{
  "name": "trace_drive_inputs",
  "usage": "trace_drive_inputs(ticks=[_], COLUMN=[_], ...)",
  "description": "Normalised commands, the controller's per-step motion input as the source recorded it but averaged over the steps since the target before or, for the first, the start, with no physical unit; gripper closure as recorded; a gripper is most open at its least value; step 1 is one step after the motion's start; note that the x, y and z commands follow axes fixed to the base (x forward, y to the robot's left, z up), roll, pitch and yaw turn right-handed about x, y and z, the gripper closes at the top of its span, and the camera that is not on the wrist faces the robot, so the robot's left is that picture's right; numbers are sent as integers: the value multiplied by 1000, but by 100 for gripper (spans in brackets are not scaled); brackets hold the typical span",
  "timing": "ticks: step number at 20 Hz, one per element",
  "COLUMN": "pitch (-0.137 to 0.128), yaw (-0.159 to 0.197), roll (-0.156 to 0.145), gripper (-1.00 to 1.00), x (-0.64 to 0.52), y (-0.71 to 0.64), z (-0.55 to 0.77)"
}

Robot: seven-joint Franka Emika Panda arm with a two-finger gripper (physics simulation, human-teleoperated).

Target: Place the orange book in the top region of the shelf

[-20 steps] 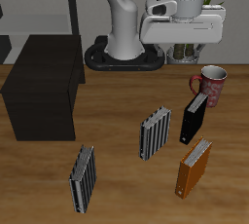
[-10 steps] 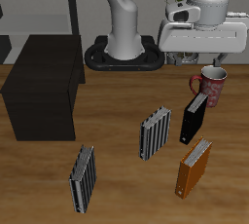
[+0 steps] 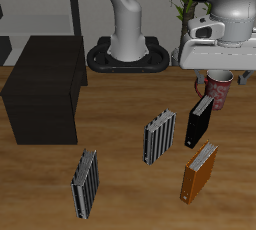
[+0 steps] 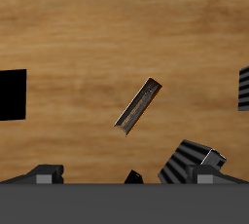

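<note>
The orange book (image 3: 199, 171) stands on edge near the table's front, beside the black book (image 3: 199, 121). In the wrist view the orange book (image 4: 138, 106) shows edge-on, slanted, on the bare wood ahead of the fingers. My gripper (image 3: 218, 74) hangs open and empty high over the mug, farther back than both books. Its fingers (image 4: 39, 174) stand wide apart in the wrist view, with nothing between them. The shelf (image 3: 45, 86), a large matte black box with a flat bare top, stands far across the table from the gripper.
A patterned red mug (image 3: 219, 94) sits right under the gripper. Two grey striped books (image 3: 159, 137) (image 3: 85, 182) stand between the orange book and the shelf. A pale grey open-frame rack (image 3: 40, 14) stands behind the shelf. The robot base (image 3: 128, 56) is at the back.
The gripper has moved sideways along the back of the table, away from the shelf, and a little lower, to above the mug. It has stayed open. The books have not moved.
</note>
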Motion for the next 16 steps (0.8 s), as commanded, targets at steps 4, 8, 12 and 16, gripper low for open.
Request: trace_drive_inputs(ticks=[4,8,12,16], pitch=[8,-7,-5,-24], yaw=[-30,-15,-53,-44], roll=[-1,8,-8,3], gripper=[-100,-100,-100,-100], x=[343,229,163,16], y=[-7,19,-37,-69], z=[-262,-268,-304,-233])
